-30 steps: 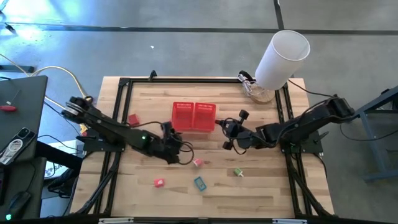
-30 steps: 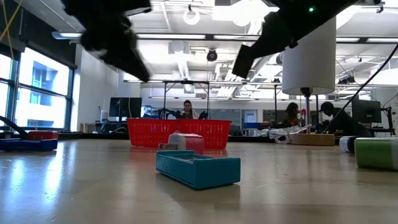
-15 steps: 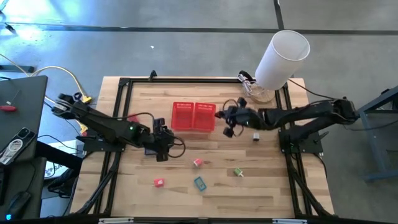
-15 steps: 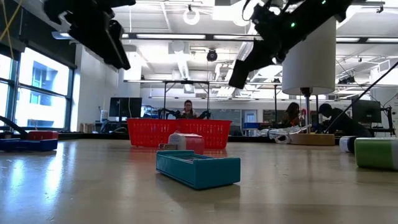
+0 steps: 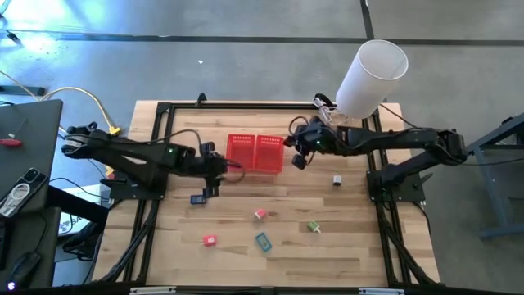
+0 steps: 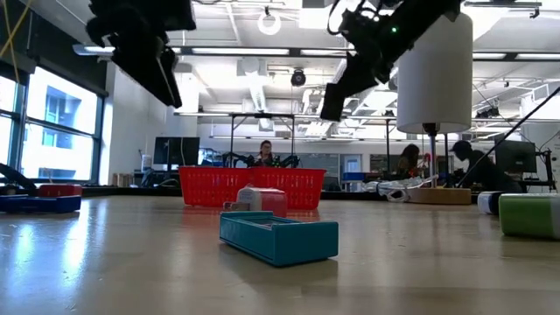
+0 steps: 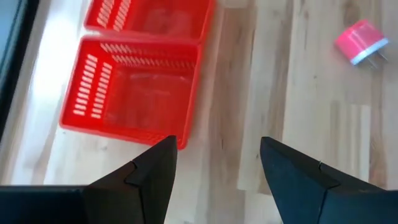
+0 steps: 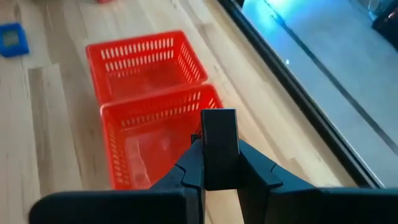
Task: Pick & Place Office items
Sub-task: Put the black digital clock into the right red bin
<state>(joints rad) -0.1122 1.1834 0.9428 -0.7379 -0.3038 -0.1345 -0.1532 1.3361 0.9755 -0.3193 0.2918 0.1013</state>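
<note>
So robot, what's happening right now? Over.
Right gripper shut on black item, above red basket. Left gripper open, empty, beside basket. Blue item on table. Nothing blocking.

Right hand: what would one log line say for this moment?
right hand: shut on black item | above basket | left hand: open, empty, beside basket

Black item (image 8: 219,146) upright in the pinched right gripper (image 8: 219,163) over basket, dark blue (image 5: 198,198), pale pink (image 5: 260,215), red-pink (image 5: 210,240), teal (image 5: 263,241), green (image 5: 313,226) lying toward table's near edge
</note>
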